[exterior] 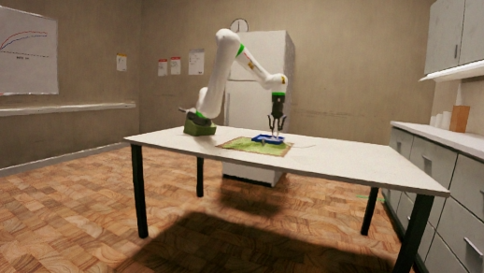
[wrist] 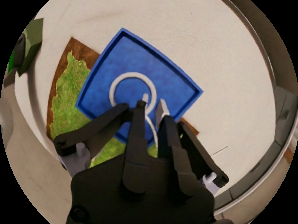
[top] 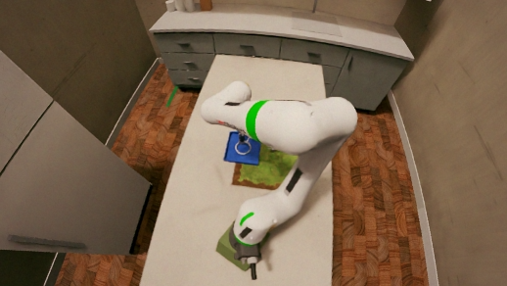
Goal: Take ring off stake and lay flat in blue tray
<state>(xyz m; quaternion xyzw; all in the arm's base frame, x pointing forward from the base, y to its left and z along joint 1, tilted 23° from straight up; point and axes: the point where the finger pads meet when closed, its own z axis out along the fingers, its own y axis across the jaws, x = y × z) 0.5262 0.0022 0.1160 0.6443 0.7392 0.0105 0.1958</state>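
Blue tray (wrist: pixel 107 72) fills the middle of the wrist view, and there is the ring (wrist: pixel 112 91), pale and thin, lying flat on the tray floor. It sits towards the centre, well inside the walls.

Just over it, the tool (wrist: pixel 152 111) points straight down, its pale fingertips hanging at the near edge of the ring. The jaws stand close together with a narrow gap between them, and nothing is gripped in that gap. Whether a fingertip is touching the ring's rim cannot be told from here; the fingers cover that part of it.

From the top camera, the tray (top: pixel 234 154) rests on one corner of a green mat (top: pixel 274 168), with the ring (top: pixel 242 147) showing as a small light circle on the blue. The white arm (top: pixel 294 124) sweeps across above the mat and hides the wrist.

Out on the side view, the tool (exterior: pixel 277 125) is upright, just above the tray (exterior: pixel 268 138), and the arm reaches over from its green pedestal (exterior: pixel 198 127) near the far end of the bench (exterior: pixel 350 161).
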